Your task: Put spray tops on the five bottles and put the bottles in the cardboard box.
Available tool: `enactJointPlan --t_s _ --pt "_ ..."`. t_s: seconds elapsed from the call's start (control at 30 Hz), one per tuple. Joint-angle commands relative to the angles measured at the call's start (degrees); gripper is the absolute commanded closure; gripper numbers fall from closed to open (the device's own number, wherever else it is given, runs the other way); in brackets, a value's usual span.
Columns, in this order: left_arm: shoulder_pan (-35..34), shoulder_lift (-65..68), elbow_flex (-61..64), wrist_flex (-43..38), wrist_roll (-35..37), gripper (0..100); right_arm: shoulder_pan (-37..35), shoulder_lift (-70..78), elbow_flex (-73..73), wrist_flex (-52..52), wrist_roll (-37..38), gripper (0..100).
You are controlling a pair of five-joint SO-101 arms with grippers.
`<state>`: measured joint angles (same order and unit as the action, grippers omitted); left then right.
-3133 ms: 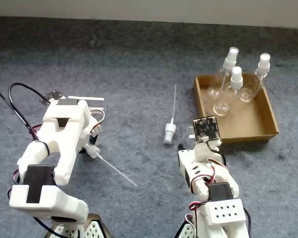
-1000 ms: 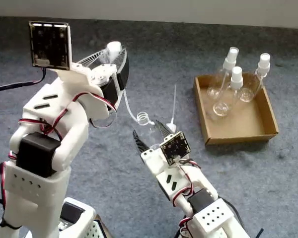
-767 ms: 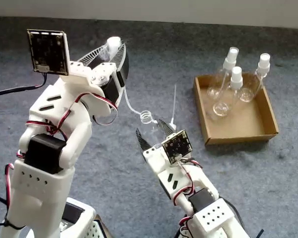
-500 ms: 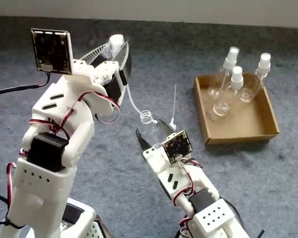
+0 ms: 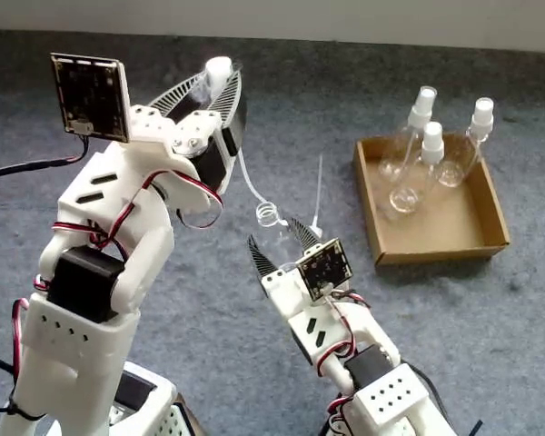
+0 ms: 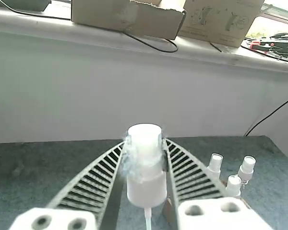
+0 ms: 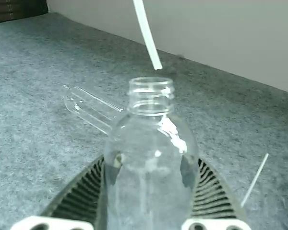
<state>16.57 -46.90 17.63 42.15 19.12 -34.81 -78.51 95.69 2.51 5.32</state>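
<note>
L pincer (image 5: 220,80) is clamping a white spray top (image 6: 145,165) btwn its ribbed fingers (image 6: 93,175), raised well above the grey counter (image 5: 490,345). Its jaws are closing only as far as the top's width. The top's thin dip tube (image 5: 246,178) is hanging down and curving toward the R arm. The tube's cut end is hovering just over the mouth of the open bottle (image 7: 151,163), not yet inside.

R pincer (image 5: 273,234) is holding that clear bottle upright by its body, fingers spread partway round it. Can't tell if the bottle's base is touching the counter.

Cardboard box (image 5: 436,251) is sitting off to the R side w/ three capped bottles (image 5: 424,168) standing in it, spray heads poking over the far rim. A second spray top (image 5: 314,222) is lying on the counter btwn R pincer and box, tube pointing away from the arms. One more bare bottle (image 7: 89,108) is lying on its side beyond the held one.
</note>
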Motion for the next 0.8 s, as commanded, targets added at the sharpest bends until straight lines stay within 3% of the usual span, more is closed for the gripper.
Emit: enactJointPlan --t_s 0.0,0.27,0.6,0.77 --pt "4.5 -1.3 -2.7 -0.5 -0.3 100 0.7 -1.0 6.9 -1.7 -0.1 90.6" --pt "5.0 -1.3 -2.8 4.4 -0.4 100 0.8 -1.0 6.9 -1.7 -0.1 90.6" --pt "5.0 -1.3 -2.7 4.4 -0.4 100 0.8 -1.0 6.9 -1.7 -0.1 90.6" --pt "5.4 -1.3 3.8 4.1 -0.2 100 0.9 -1.0 6.9 -1.7 -0.1 90.6"
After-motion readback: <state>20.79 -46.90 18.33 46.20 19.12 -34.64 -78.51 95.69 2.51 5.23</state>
